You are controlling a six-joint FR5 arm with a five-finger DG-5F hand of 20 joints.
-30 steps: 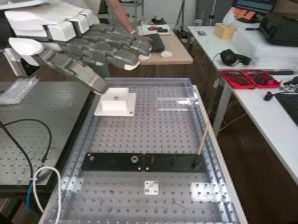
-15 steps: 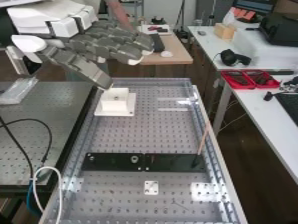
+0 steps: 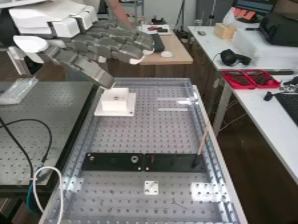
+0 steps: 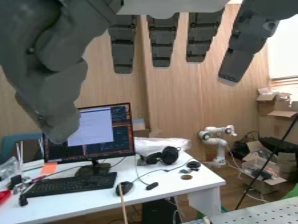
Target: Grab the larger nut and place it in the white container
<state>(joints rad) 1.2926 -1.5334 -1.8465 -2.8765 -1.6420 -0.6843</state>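
**Larger nut looks delivered; your next move is to back the hand off**

Your bench (image 3: 136, 134) runs from near to far, and the work you care about sits towards its far left. There you have the hand (image 3: 110, 46) above the bench's far end, its fingers (image 4: 161, 42) straight and spread, the thumb (image 3: 83, 69) apart from them: released, gripping nothing. Near you, left of the bench's middle, lies the flat black bar (image 3: 114, 167). The white container (image 3: 114, 106) stands upright on its square base, farther off than the bar, with the thumb's tip close by its far left side; you cannot tell how much air lies between them. On the bar stands the bearing (image 3: 134, 159). Smallest is the dark spot in the container's top, which you can take, with some caution, for the larger nut (image 3: 116, 98).

So judge the placing as done and the retreat as the step in hand. Lift the thumb straight up before you swing left, since a low sideways sweep could knock the container. Confirm the nut sits inside, then leave the bearing alone.
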